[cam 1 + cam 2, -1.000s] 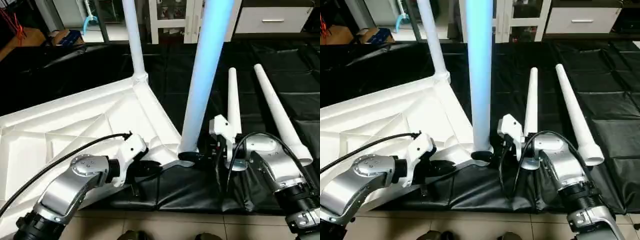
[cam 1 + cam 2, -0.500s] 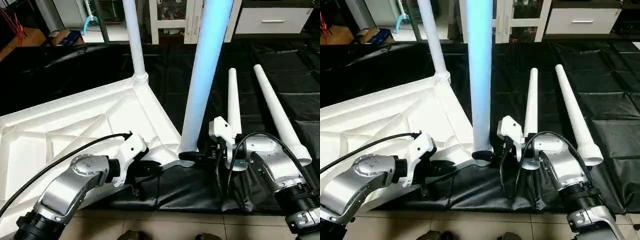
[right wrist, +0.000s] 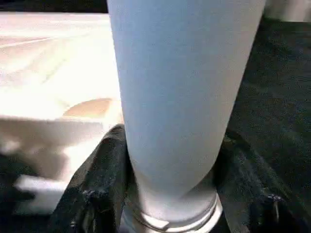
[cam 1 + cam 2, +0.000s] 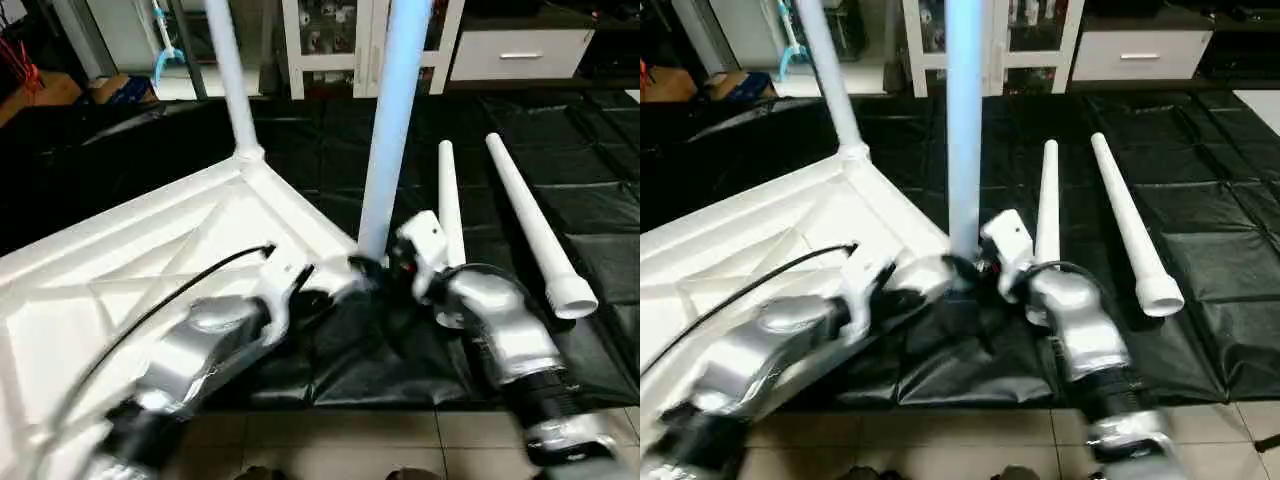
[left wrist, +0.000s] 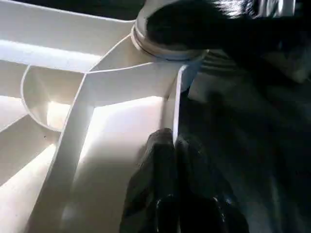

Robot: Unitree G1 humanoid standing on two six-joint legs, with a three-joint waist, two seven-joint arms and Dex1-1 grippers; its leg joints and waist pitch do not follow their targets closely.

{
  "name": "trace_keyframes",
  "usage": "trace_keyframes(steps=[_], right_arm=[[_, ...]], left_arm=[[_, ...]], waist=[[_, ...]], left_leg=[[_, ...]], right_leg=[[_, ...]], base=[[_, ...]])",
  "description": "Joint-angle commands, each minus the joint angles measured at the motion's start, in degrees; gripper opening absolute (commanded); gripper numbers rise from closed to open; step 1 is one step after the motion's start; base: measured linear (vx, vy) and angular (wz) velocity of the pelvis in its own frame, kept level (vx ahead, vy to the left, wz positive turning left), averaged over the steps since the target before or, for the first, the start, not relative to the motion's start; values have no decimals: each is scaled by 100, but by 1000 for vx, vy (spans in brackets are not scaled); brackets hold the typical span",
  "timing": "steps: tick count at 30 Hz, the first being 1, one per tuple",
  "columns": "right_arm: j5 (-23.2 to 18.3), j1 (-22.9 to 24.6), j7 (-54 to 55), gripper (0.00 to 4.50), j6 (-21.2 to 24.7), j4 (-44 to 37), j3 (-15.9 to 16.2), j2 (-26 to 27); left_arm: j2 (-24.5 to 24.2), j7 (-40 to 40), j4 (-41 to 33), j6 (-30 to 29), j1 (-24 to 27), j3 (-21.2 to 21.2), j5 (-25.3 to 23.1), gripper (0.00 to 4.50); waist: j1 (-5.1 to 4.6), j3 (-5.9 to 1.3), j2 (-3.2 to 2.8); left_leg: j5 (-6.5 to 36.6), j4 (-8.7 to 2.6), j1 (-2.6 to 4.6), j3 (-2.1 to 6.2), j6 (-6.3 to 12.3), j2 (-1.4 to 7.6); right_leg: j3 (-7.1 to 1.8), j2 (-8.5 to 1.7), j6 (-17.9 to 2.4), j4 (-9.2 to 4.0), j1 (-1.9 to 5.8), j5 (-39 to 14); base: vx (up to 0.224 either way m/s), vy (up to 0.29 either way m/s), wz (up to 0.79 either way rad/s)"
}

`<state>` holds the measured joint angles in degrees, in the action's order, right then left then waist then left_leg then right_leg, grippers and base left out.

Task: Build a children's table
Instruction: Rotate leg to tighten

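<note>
While the upturned tabletop (image 4: 120,270) lies ribs-up on the black mat (image 4: 560,180), I have the right gripper (image 3: 167,170) clasped round the foot of an upright leg (image 4: 393,130) standing in the tabletop's near corner socket (image 5: 163,46); both black fingers (image 3: 97,184) hug the tube just above the collar. A second leg (image 4: 228,80) stands in the tabletop's far corner socket. Two spare legs (image 4: 533,220) lie flat on the mat beside the tabletop, on the side away from its ribs, the nearer one (image 4: 447,200) passing just behind my right wrist.

My left gripper (image 5: 170,160) is pressed shut on the tabletop's edge wall just beside the near socket, apparently steadying the slab.

The leg looks seated, though I cannot tell how deep. The danger as I read it: the tube is tall and I grip it only at the foot, so any sideways pull from the wrist could lever it crooked in the socket or tip it out. If the closed left tips slide off that thin wall, the tabletop could skate on the slick mat and twist the joint. My right forearm also sits close to the nearer spare leg and could roll it away.
</note>
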<state>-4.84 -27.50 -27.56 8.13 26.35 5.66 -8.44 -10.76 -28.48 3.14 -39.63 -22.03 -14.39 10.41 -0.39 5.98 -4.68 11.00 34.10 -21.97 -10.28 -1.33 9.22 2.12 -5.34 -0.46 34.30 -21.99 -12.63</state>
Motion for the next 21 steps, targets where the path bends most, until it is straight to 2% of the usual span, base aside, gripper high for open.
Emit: trace_keyframes(steps=[1, 3, 5, 7, 9, 11, 12, 13, 14, 15, 18, 21], right_arm=[[274, 234, 821, 210, 221, 391, 68, 353], [316, 242, 1007, 209, 75, 380, 83, 552], [310, 229, 1157, 209, -109, 372, 63, 680], [206, 169, 1119, 207, -276, 377, 18, 762], [164, 148, 1079, 207, -329, 365, -7, 784], [57, 135, 908, 207, -471, 267, -54, 821], [-280, 172, 483, 241, -455, 35, -136, 873], [-317, 187, 335, 261, -542, -84, -113, 831], [-303, 190, 276, 261, -613, -138, -83, 790], [-258, 188, 283, 274, -675, -148, -56, 762], [-481, 68, -271, 302, -562, -294, -139, 464], [-649, -31, -800, 319, -356, -355, -170, 184]], left_arm=[[325, 729, 558, 82, -133, 190, -202, 0], [483, 916, 734, 224, -251, 205, -300, 0], [577, 1018, 809, 283, -309, 228, -325, 0], [619, 1048, 854, 282, -345, 226, -344, 0], [626, 1055, 865, 281, -350, 226, -353, 0], [590, 1010, 872, 271, -334, 196, -383, 0], [552, 973, 892, 317, -310, 213, -411, 0], [499, 919, 885, 323, -291, 196, -428, 0], [461, 880, 878, 321, -282, 180, -435, 0], [441, 858, 880, 321, -281, 168, -441, 0], [60, 317, 687, 313, -148, -96, -450, 0], [-214, -71, 496, 251, -29, -294, -430, 0]], waist=[[-18, -202, 24], [-22, -188, 29], [-15, -207, 24], [-13, -203, 0], [-8, -209, 12], [8, -219, 17], [17, -227, 19], [46, -243, 22], [57, -243, 26], [58, -239, 31], [29, -269, 50], [18, -301, 43]], left_leg=[[2750, -613, 164, 238, -366, 299], [2817, -649, 174, 232, -353, 309], [2892, -668, 209, 222, -358, 311], [2857, -702, 160, 231, -331, 319], [2834, -702, 158, 218, -309, 320], [2658, -692, 140, 203, -251, 321], [2502, -687, 118, 194, -202, 324], [2359, -673, 129, 176, -125, 334], [2270, -670, 128, 166, -94, 338], [2141, -669, 96, 161, -22, 342], [1803, -650, 2, 187, 134, 333], [1417, -593, 18, 147, 337, 342]], right_leg=[[-173, -298, -609, -591, -8, -2839], [-172, -279, -562, -636, -38, -2702], [-164, -265, -555, -651, -41, -2490], [-167, -268, -603, -625, -18, -2204], [-174, -270, -634, -621, -19, -2090], [-187, -285, -677, -611, -4, -1956], [-190, -292, -709, -602, 12, -1837], [-201, -298, -748, -598, 17, -1678], [-203, -295, -777, -597, 14, -1596], [-201, -300, -834, -585, 34, -1494], [-176, -321, -846, -541, 118, -1486], [-165, -304, -1085, -515, 102, -1111]], base=[[0, 0, 0], [0, 0, 0], [0, 0, 0], [0, 0, 0], [0, 0, 0], [0, 0, 0], [0, 0, 0], [0, 0, 0], [0, 0, 0], [0, 0, 0], [0, 0, 0], [18, -12, -1]])
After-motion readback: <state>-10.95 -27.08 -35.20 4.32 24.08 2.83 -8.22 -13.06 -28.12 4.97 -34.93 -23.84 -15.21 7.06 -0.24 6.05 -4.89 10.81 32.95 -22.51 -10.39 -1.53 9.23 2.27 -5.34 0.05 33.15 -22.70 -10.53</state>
